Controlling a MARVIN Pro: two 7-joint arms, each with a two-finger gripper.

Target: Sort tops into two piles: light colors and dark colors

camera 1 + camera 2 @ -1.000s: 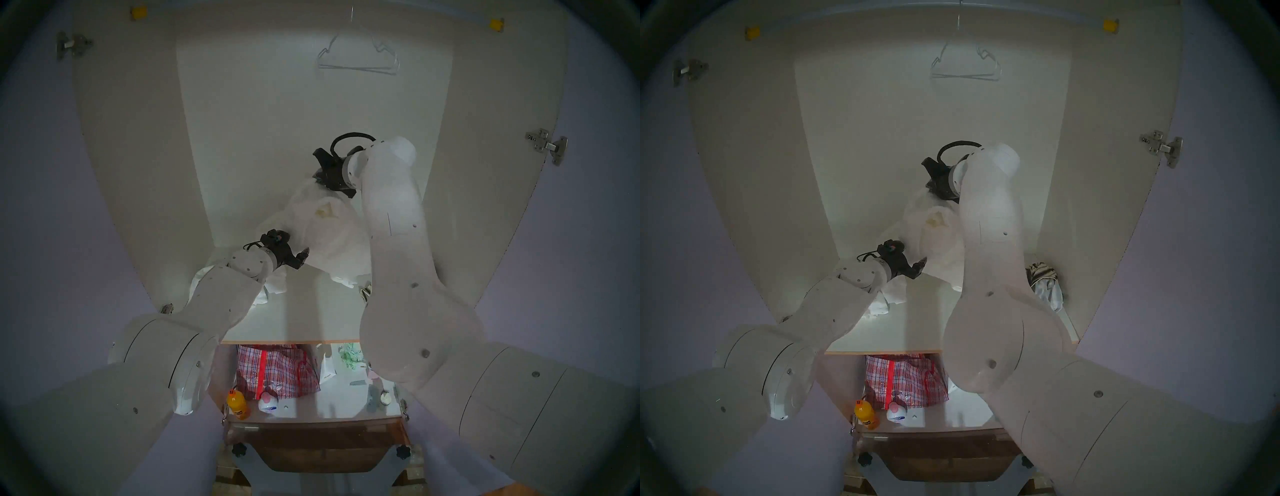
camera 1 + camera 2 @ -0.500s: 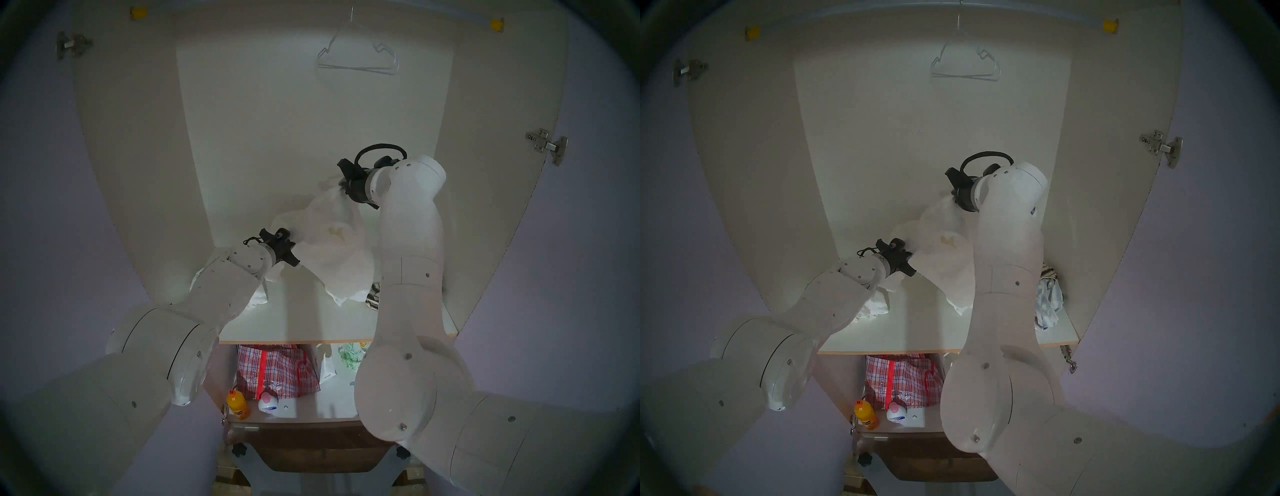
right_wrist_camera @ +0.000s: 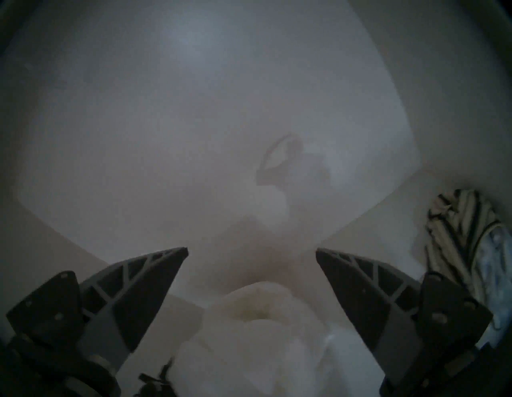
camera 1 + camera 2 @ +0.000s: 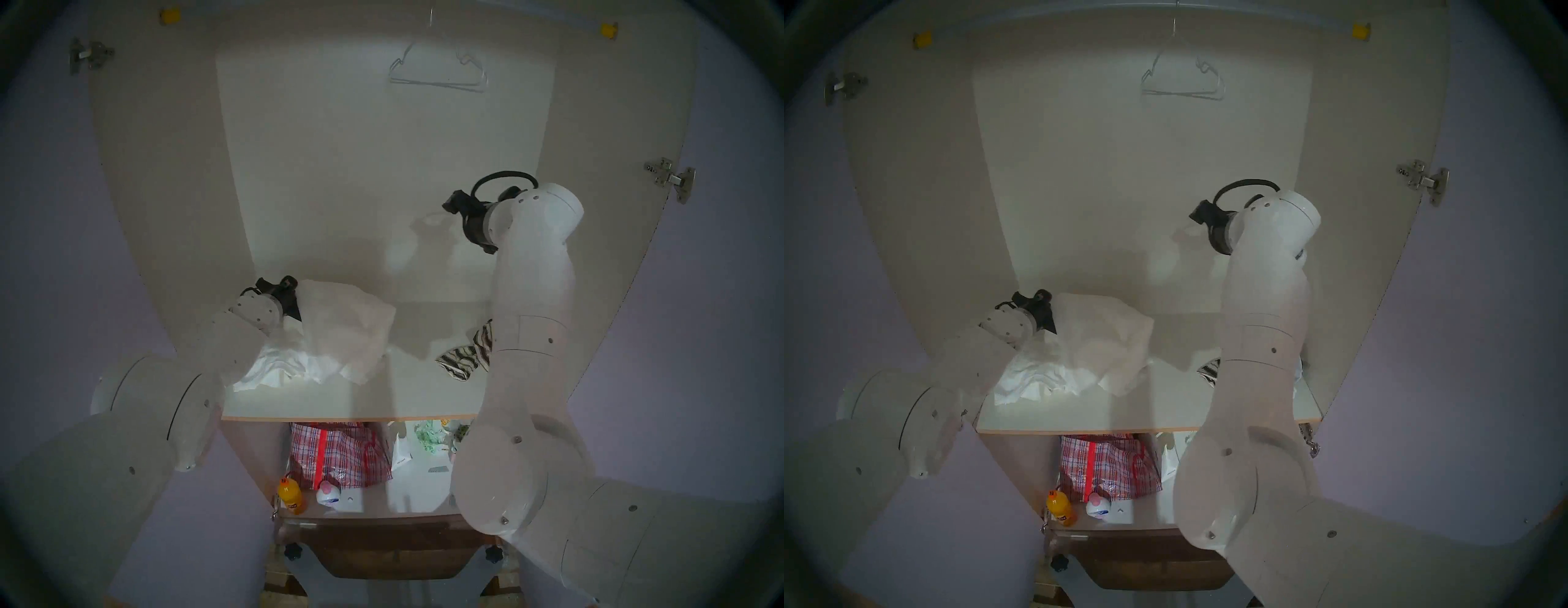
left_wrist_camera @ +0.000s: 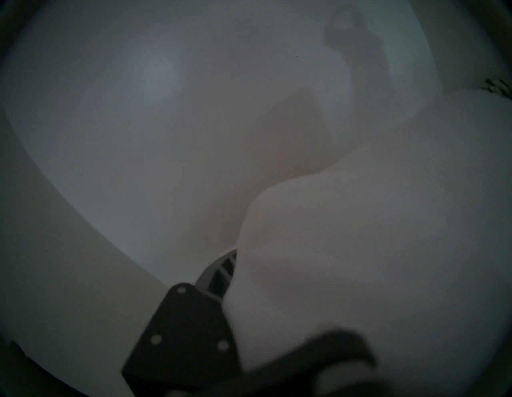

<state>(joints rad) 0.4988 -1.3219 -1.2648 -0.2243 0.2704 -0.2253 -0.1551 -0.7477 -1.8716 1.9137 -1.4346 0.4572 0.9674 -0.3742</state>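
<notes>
A big cream garment [image 4: 345, 327] lies draped over a heap of white cloth [image 4: 284, 367] on the left of the white shelf [image 4: 382, 395]. My left gripper [image 4: 296, 303] is at the heap's back left, holding the cream garment. In the left wrist view one finger [image 5: 219, 273] shows and the cream cloth [image 5: 346, 263] covers the rest; the jaws look shut on it. My right gripper [image 3: 252, 251] is open and empty, raised near the back wall [image 4: 466, 223]. The beige garment with black stripes [image 4: 464, 354] lies at the right beside pale grey-blue cloth [image 3: 496, 277].
A wire hanger [image 4: 437, 72] hangs from the rail above. Under the shelf are a red checked bag [image 4: 339, 454], a white plastic bag [image 4: 401, 450] and an orange bottle [image 4: 290, 496]. Cupboard walls close in left and right. My right arm hides part of the striped heap.
My right gripper let go of the cream garment and moved right. My left gripper closed on the garment and moved left. The striped garment now shows more.
</notes>
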